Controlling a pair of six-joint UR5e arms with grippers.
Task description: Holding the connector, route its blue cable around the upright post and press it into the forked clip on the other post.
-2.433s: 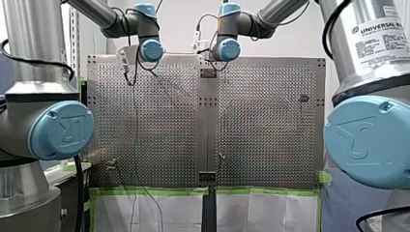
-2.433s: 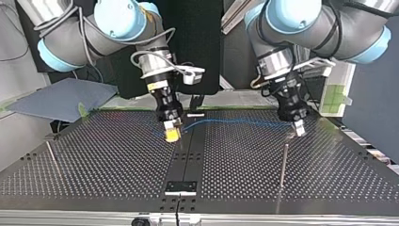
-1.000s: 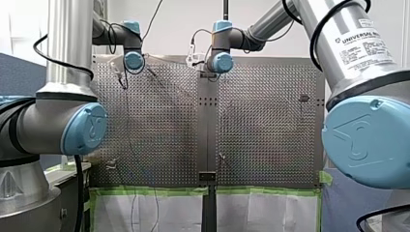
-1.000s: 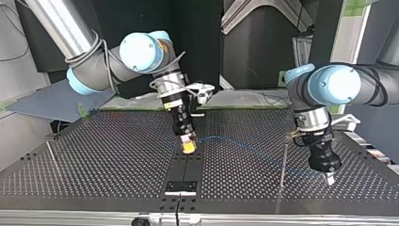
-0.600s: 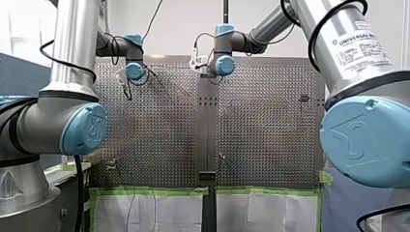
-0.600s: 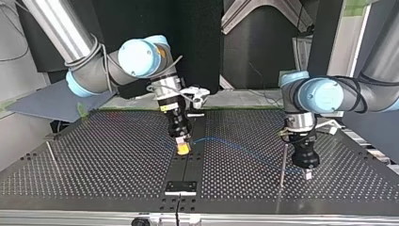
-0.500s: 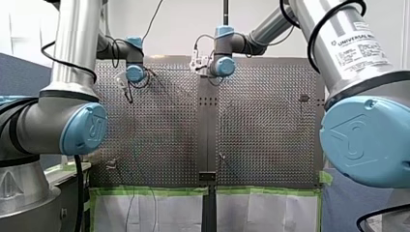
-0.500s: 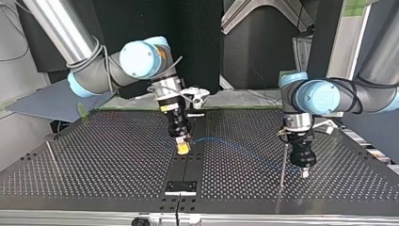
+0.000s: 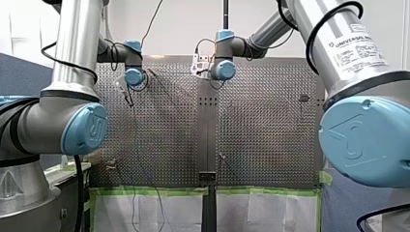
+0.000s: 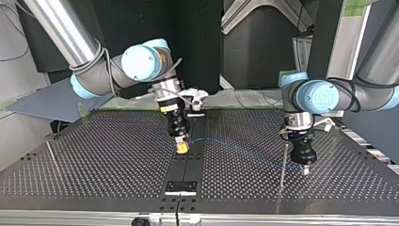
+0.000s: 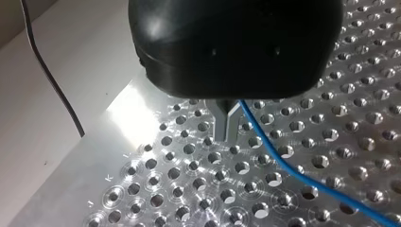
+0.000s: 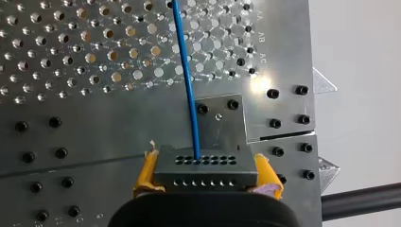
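- In the top view the post (image 10: 283,162) stands just beside my left gripper (image 10: 305,169), on the side toward my right gripper (image 10: 182,149). The wrap turns on that small gap.
- The cable (image 10: 235,149) lies long across the table (image 10: 117,165), from my right gripper at the centre strip to my left gripper. It reaches the post's line, but I cannot tell on which side of the post it passes.
- My left arm is much the nearer to the post; my right is well apart from it.
- The clip post (image 10: 51,155) is at the top view's far left, well apart from both grippers and nearer my right. Its fork is too small to read.
- In the left wrist view the left gripper's metal fingers (image 11: 222,124) are together, with only a thin slit between them, low over the holes. The cable comes out at their root and trails off beside them, so I judge them pinched on it.
- In the right wrist view the right gripper's yellow pads are clamped on either side of the connector (image 12: 205,171). The cable leaves a middle hole straight ahead.
- As I judge it, the wrap falls to my left arm while my right holds the connector.
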